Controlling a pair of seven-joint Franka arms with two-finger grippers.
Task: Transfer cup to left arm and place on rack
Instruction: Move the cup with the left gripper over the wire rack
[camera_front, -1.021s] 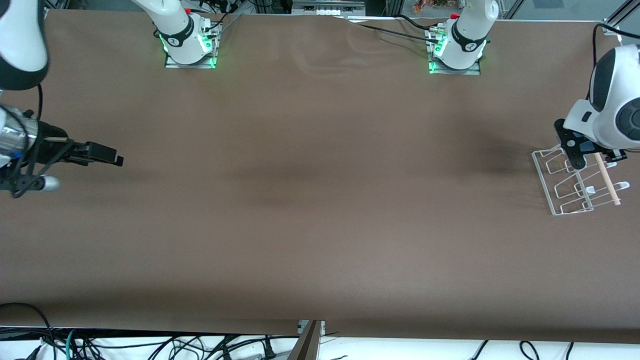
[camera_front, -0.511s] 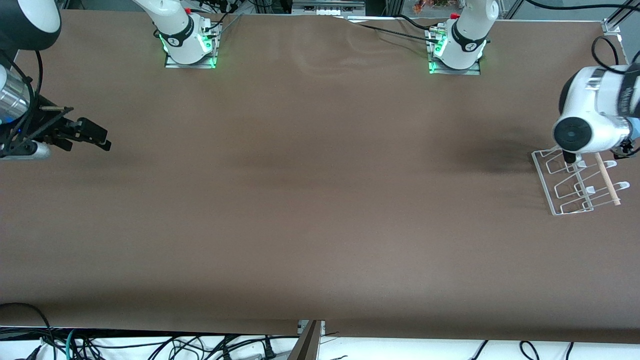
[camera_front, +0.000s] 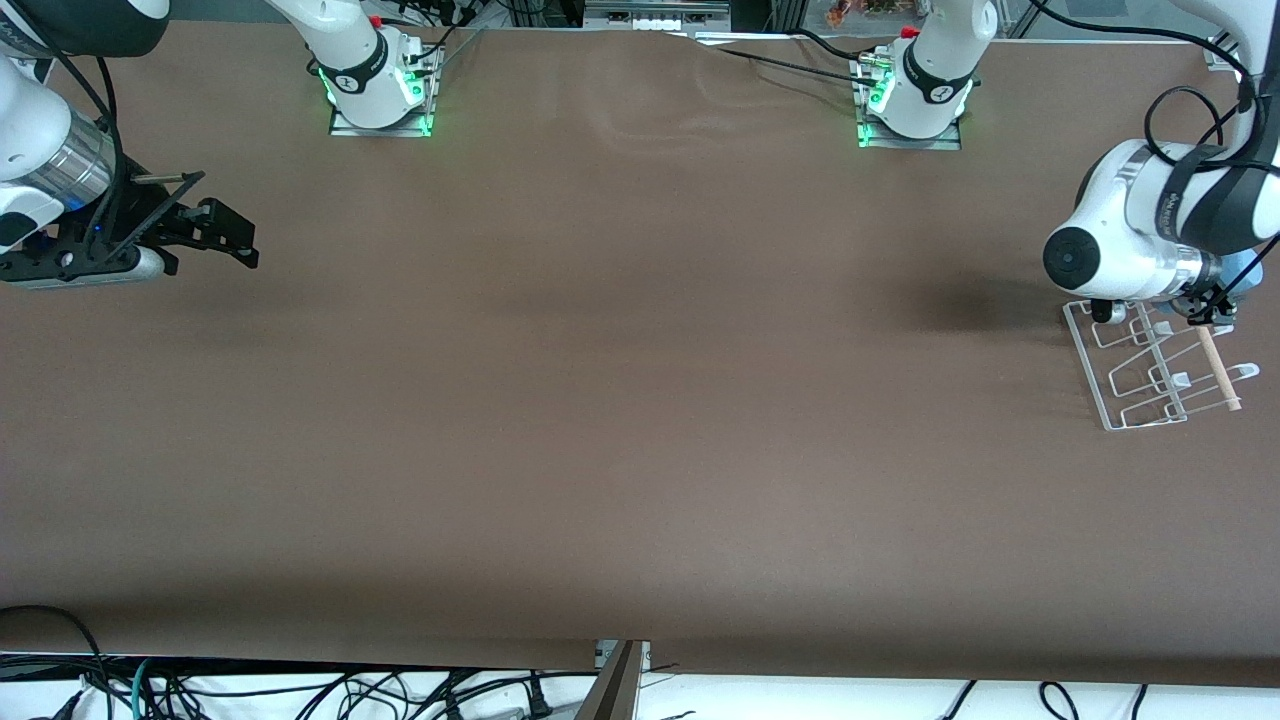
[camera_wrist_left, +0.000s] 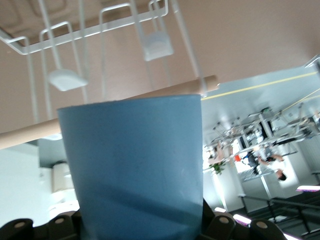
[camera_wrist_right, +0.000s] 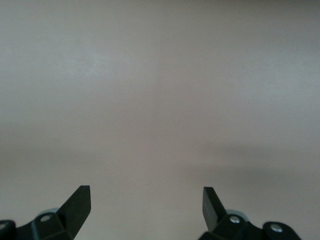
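A wide brown cloth-covered table is seen; black tangled cables are strewn on the white floor.

High front camera, two wrist close-ups

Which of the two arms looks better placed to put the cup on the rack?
The left. Its gripper holds the cup right over the rack, whose prongs show just past the cup in its wrist view. The right gripper is open and empty, waiting at the right arm's end of the table.

Cup base cut off, left tool hidden by wrist, grip probably unclear
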